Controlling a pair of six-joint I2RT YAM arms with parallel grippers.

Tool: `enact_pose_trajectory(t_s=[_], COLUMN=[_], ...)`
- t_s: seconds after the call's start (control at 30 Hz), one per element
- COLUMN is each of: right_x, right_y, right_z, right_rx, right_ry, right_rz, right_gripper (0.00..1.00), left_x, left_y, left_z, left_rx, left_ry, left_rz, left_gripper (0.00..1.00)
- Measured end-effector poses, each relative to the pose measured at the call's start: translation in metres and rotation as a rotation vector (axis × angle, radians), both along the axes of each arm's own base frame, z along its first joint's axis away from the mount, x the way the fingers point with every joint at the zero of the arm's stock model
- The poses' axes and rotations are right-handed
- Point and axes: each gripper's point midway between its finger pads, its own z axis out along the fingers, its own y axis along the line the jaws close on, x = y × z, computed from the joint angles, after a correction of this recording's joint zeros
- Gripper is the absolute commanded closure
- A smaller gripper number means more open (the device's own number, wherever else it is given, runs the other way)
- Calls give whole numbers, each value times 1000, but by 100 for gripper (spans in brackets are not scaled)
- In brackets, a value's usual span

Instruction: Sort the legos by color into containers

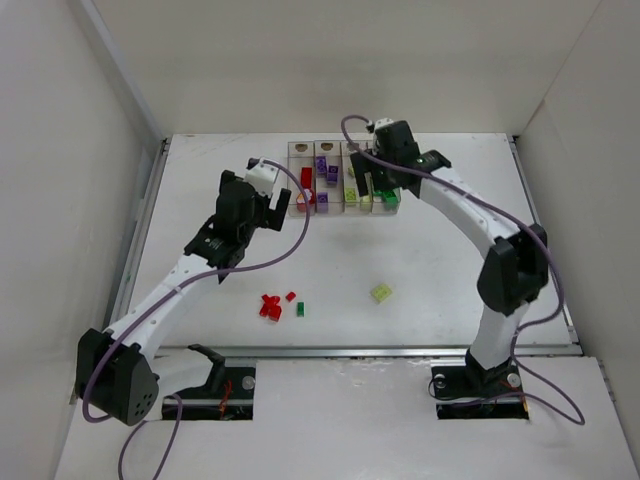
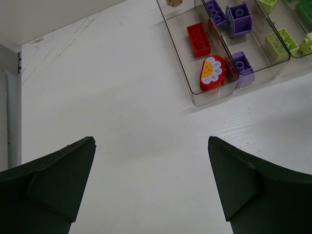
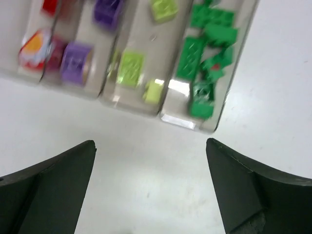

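Counting what is already sorted, I judge the job well past halfway. Most legos [image 1: 322, 198] lie in the containers [image 2: 209, 95], which sit at the far edge of the table [image 1: 450, 270], about mid-width. Only a few pieces are loose, closer to the near edge.

Left to right on the open table I see a red cluster [image 1: 268, 307], a small red piece [image 1: 291, 296] just beside it and a green piece [image 1: 300, 309] near that. Well apart to the right lies a lime brick [image 1: 381, 292]. As far as I can see, those are all that is left.

My left gripper [image 2: 150, 141] hangs over bare table just off the containers' near-left corner, jaws spread wide with nothing between them. My right gripper [image 3: 150, 144] hovers by the near ends of the right-hand bins, its jaws likewise wide apart and empty.

Bins, left to right:
- **Red bin** [image 2: 178, 19]: it holds a red brick [image 2: 199, 39] and, at its near end, a rounded red piece [image 2: 213, 73] printed with a flower.
- **Purple bin** [image 2: 234, 45]: at least three purple bricks [image 2: 239, 17] are spread along it.
- **Lime bin** [image 3: 146, 41]: it holds several lime bricks [image 3: 130, 68].
- **Green bin** [image 3: 222, 105]: a heap of green bricks [image 3: 204, 48] crowds it.

I see no colour clearly in the wrong bin, though the right wrist view is blurred.
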Motion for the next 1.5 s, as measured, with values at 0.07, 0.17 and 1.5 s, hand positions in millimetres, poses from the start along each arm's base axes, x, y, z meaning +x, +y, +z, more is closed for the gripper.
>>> enact_pose_trajectory(t_s=[0.07, 0.17, 1.5], right_x=[-36, -98, -242], right_y=[2, 18, -16], right_z=[0, -35, -167], right_rx=[-21, -85, -387], right_ry=[31, 185, 772], right_rz=[67, 206, 331], right_gripper=[0, 0, 93], left_x=[-1, -2, 5], left_y=[1, 0, -4], left_z=[-4, -9, -17], left_rx=[5, 12, 34], left_ry=[5, 15, 15], left_rz=[-1, -6, -39], left_gripper=[0, 0, 0])
